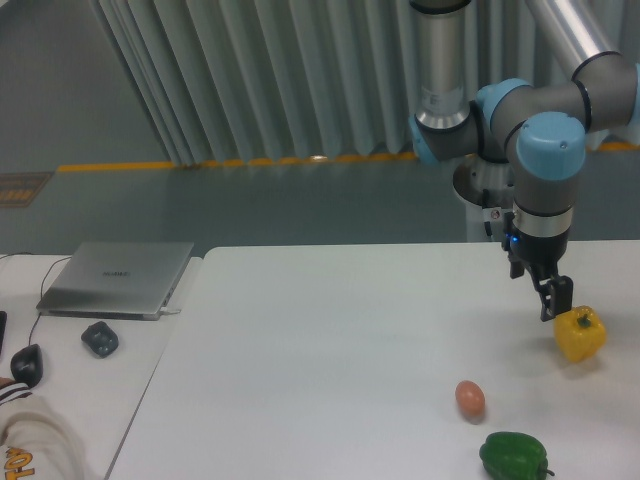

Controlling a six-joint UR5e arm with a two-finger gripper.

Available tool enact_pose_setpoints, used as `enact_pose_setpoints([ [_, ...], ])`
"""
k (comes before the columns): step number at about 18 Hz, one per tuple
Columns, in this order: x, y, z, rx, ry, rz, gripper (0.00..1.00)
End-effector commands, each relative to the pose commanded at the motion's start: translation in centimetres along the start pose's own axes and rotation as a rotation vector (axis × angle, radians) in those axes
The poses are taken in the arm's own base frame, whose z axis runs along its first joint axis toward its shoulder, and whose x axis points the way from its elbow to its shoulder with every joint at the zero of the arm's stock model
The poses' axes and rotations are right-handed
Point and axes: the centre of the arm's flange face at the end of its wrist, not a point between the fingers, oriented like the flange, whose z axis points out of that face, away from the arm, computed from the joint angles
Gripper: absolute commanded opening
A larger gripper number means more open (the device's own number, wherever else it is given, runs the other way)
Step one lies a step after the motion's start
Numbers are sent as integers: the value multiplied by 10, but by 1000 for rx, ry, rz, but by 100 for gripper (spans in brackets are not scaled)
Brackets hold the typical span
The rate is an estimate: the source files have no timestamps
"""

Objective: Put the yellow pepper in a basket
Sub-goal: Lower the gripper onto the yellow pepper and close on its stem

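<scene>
Yellow pepper [579,333] sits on bench [330,340], free. Gripper [556,300] hangs just above-left of the pepper, likely lining up a grasp; finger spread unreadable. No basket visible.

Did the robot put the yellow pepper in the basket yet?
Not yet. The yellow pepper sits on the white table, not picked up. The gripper hangs just beside its upper left, holding nothing. Grabbing, lifting and dropping it in are all left, and no basket is in view.
</scene>
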Motion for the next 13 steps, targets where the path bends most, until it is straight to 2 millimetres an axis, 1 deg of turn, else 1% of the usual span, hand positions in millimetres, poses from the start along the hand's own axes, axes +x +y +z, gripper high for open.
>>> enact_pose_setpoints([
  [3, -5, 3, -2, 0, -5, 3, 100],
  [4, -8, 5, 0, 1, -6, -2, 100],
  [6, -20, 9, 7, 1, -34, -13, 100],
  [13, -21, 17, 11, 6, -34, -28, 100],
])
